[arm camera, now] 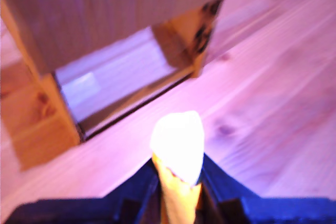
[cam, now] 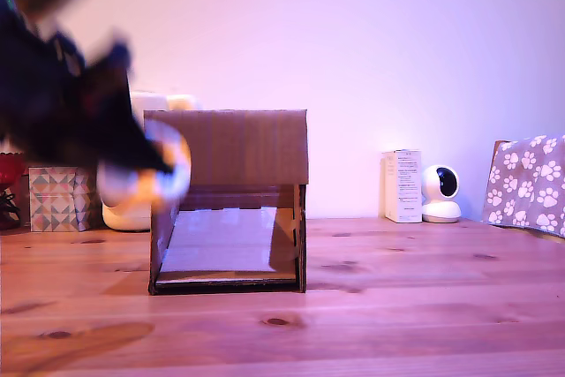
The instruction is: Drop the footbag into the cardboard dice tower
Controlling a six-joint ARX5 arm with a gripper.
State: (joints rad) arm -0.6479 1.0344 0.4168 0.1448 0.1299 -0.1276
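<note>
Orange, yellow and white fabric: the footbag [cam: 161, 168] is blurred in both views, held off the worktop at the upper front corner of the cardboard dice tower [cam: 231, 149] on the exterior view's left. In the wrist view the footbag [arm camera: 178, 153] sits pinched between the two dark fingers [arm camera: 137, 190], its pale end bright and overexposed, orange-yellow panels lower down. The claw [arm camera: 177, 203] is clamped on the footbag. In the exterior view the claw [cam: 146, 163] and the arm behind it show only as a dark smear reaching down from the upper left corner of the frame.

Dice tower: brown corrugated cardboard, standing on the wooden worktop [cam: 397, 306] a little left of centre in the exterior view. Wide flat upper front panel, and below it a rectangular opening with a pale sloped ramp [cam: 225, 240] inside. The wrist view looks down on the same opening and ramp, with bare knotted planks in front.

Toward the worktop's back edge, on the exterior view's left: a box with a triangle pattern [cam: 60, 199], with a white rounded object [cam: 125, 209] just beside it, partly hidden by the claw. On the exterior view's right: a white upright carton [cam: 403, 185], a small white dome camera [cam: 440, 193] next to it, and a paw-print fabric item [cam: 527, 184] at the right edge.
</note>
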